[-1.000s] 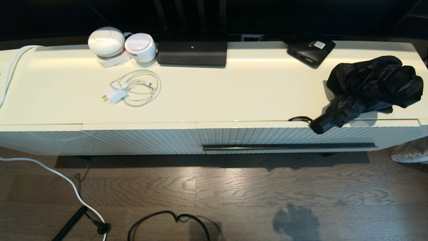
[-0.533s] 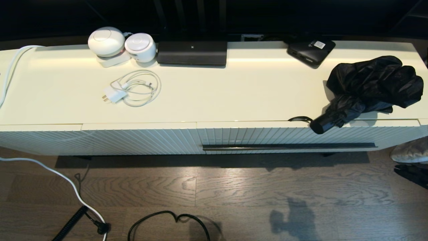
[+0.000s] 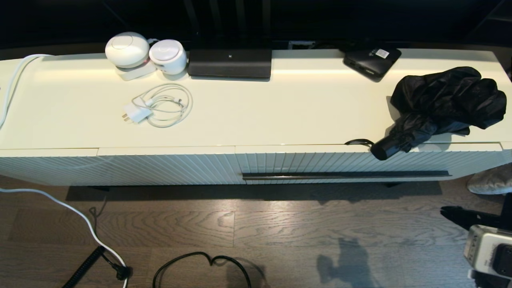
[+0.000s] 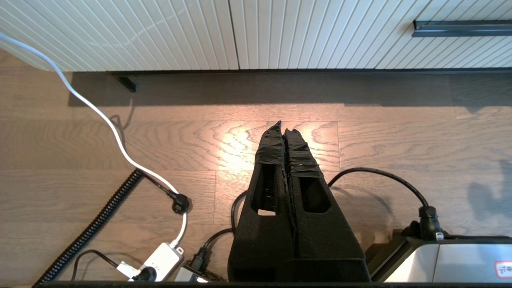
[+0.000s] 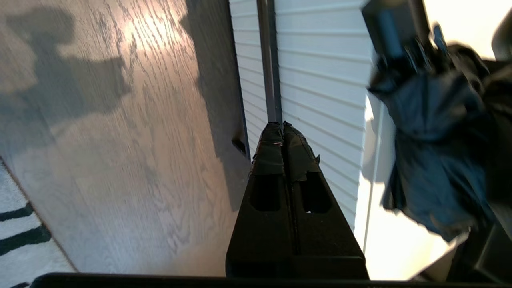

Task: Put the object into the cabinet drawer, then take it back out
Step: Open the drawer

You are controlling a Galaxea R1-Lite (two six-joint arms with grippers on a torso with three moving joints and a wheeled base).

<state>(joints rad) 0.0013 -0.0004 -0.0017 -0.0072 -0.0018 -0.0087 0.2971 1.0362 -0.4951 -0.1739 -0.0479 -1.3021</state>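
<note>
The black folding umbrella [image 3: 444,104] lies on the right end of the cabinet top, its stubby handle [image 3: 385,148] and thin wrist loop [image 3: 357,142] overhanging the front edge. Beneath it the ribbed cream drawer [image 3: 360,164] is closed, its long dark handle bar [image 3: 346,175] running across the front. My right gripper [image 3: 446,211] enters low at the right over the floor, shut and empty; in the right wrist view its tips [image 5: 281,127] point at the handle bar [image 5: 267,60], with the umbrella [image 5: 432,140] beside. My left gripper [image 4: 282,128] is shut over the floor, parked.
On the cabinet top sit two white round devices [image 3: 144,52], a white charger with coiled cable [image 3: 158,106], a black router [image 3: 230,62] and a small black box with a white label [image 3: 372,60]. Cables [image 3: 200,264] trail on the wooden floor; a grey object [image 3: 490,180] lies at right.
My right arm has come into the head view from the lower right edge and moved leftward over the floor in front of the drawer. Its floor shadow has shifted left. Nothing else moved.
</note>
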